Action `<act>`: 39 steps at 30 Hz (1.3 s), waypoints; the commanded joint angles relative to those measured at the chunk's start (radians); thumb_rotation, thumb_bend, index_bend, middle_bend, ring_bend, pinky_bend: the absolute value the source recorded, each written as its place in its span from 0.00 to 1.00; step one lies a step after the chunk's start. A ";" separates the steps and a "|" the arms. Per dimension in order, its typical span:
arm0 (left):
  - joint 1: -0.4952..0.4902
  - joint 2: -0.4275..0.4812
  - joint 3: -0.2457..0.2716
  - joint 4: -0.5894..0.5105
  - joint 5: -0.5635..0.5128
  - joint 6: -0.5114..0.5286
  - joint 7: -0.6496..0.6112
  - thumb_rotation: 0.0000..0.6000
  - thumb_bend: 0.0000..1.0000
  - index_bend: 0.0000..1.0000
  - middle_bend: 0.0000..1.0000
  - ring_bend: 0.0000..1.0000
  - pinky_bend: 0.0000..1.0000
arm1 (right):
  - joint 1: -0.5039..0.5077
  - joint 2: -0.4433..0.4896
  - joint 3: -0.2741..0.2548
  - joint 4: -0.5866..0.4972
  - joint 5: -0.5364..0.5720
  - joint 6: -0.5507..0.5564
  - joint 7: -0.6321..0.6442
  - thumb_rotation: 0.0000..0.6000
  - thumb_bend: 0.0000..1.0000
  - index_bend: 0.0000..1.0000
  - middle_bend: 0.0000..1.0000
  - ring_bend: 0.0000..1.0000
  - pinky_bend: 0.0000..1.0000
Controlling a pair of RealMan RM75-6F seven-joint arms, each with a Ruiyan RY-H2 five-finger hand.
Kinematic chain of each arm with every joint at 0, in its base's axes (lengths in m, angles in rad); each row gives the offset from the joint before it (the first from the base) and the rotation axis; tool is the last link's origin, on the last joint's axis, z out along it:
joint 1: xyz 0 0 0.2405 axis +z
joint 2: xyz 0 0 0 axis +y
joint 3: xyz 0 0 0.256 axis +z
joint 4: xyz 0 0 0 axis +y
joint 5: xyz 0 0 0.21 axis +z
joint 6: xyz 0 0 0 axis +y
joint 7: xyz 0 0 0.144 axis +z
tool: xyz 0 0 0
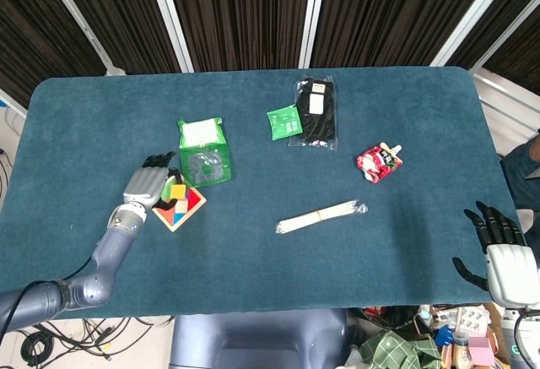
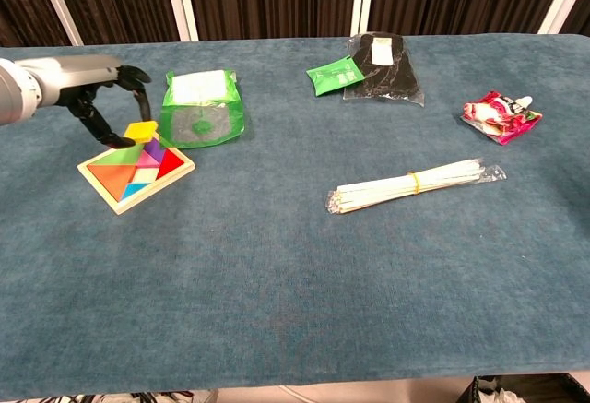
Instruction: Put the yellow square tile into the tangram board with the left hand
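Chest view first: we see the yellow square tile (image 2: 141,130) pinched in the fingertips of the left hand (image 2: 100,99), held at the far corner of the tangram board (image 2: 135,171); whether it touches the board we cannot tell. We note the board's wooden frame lying flat on the blue table (image 2: 304,283), with red, orange, green, blue and purple pieces inside it. From the head view the tile (image 1: 178,191) is plain to see in the fingers, and the board (image 1: 179,207) shows all but the part under the hand.

Just beside the board we count one green bag (image 2: 201,108), with a white label too small to read. One small green packet (image 2: 334,75) overlaps one black pouch (image 2: 383,68); the print on both is illegible. One red snack packet (image 2: 501,115) and one wrapped bundle of pale sticks (image 2: 415,183) lie well apart.

Right hand (image 1: 498,246) sits off the table's edge, fingers spread, holding nothing, partly cut off by the frame.
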 commanded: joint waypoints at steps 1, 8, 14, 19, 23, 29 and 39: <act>-0.011 -0.017 0.010 0.023 -0.027 0.000 0.020 1.00 0.40 0.47 0.00 0.00 0.00 | 0.001 0.000 0.000 0.000 0.002 -0.003 0.000 1.00 0.16 0.15 0.04 0.07 0.13; -0.022 -0.031 0.029 0.008 -0.051 0.006 0.049 1.00 0.40 0.46 0.00 0.00 0.00 | 0.003 0.003 0.001 0.003 -0.001 -0.004 0.002 1.00 0.16 0.15 0.04 0.07 0.13; -0.030 -0.056 0.047 0.006 -0.078 0.045 0.094 1.00 0.40 0.46 0.00 0.00 0.00 | 0.004 0.001 0.001 0.008 -0.009 0.002 0.006 1.00 0.16 0.15 0.04 0.07 0.13; -0.024 -0.073 0.047 0.011 -0.087 0.058 0.087 1.00 0.40 0.46 0.00 0.00 0.00 | 0.004 0.000 0.002 0.011 -0.010 0.004 0.011 1.00 0.16 0.15 0.04 0.07 0.13; -0.021 -0.084 0.052 0.015 -0.075 0.062 0.085 1.00 0.40 0.46 0.00 0.00 0.00 | 0.004 0.000 0.004 0.011 -0.008 0.005 0.011 1.00 0.16 0.15 0.04 0.07 0.13; -0.014 -0.092 0.052 0.017 -0.074 0.066 0.073 1.00 0.40 0.46 0.00 0.00 0.00 | 0.003 0.000 0.003 0.012 -0.009 0.006 0.011 1.00 0.16 0.15 0.04 0.07 0.13; -0.004 -0.086 0.052 0.026 -0.059 0.021 0.030 1.00 0.40 0.46 0.00 0.00 0.00 | 0.003 -0.002 0.004 0.014 -0.008 0.009 0.009 1.00 0.16 0.15 0.04 0.07 0.13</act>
